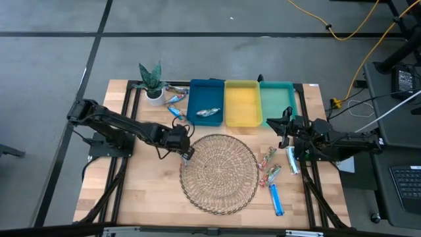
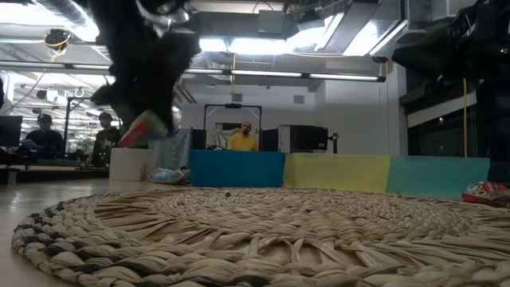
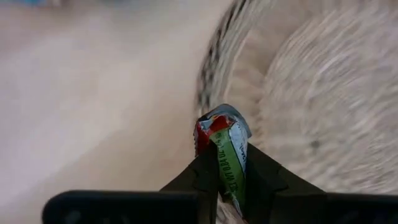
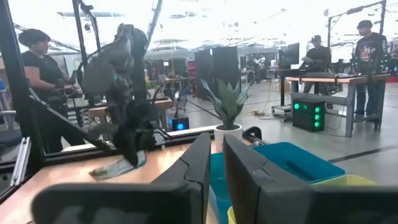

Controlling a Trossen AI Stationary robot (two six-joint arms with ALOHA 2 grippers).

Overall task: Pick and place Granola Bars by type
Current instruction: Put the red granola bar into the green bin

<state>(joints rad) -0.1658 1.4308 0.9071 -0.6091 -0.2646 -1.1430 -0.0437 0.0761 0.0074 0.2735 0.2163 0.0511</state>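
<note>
Pinching a red-green granola bar [image 3: 225,144] by one end, the left gripper [image 1: 187,153] hangs just over the left rim of the round wicker mat [image 1: 223,191], a bit left of the worktop's middle, with the wrapper sticking out past the fingertips so it probably drops clean into whichever tray it belongs in. The right gripper [image 1: 284,126] waits near the right edge, beside the teal tray [image 1: 276,92], its two fingers close together with only a slim gap and nothing between them. Three trays sit side by side along the far edge: the blue tray [image 1: 197,89] with a silver-white bar [image 1: 208,112] already in it, then the yellow tray [image 1: 241,85] and the teal one, both looking bare. The sorting looks barely started, since most bars are loose: a couple of red-green ones [image 1: 269,164], a silver-white one [image 1: 293,160] and a blue bar [image 1: 276,199] toward the right edge, plus a few more [image 1: 175,99] near the small potted plant [image 1: 152,82] at the far-left corner. The worktop is pale wood on a black frame, and the room behind is an open lab with benches and a few people [image 4: 372,59] standing around.
</note>
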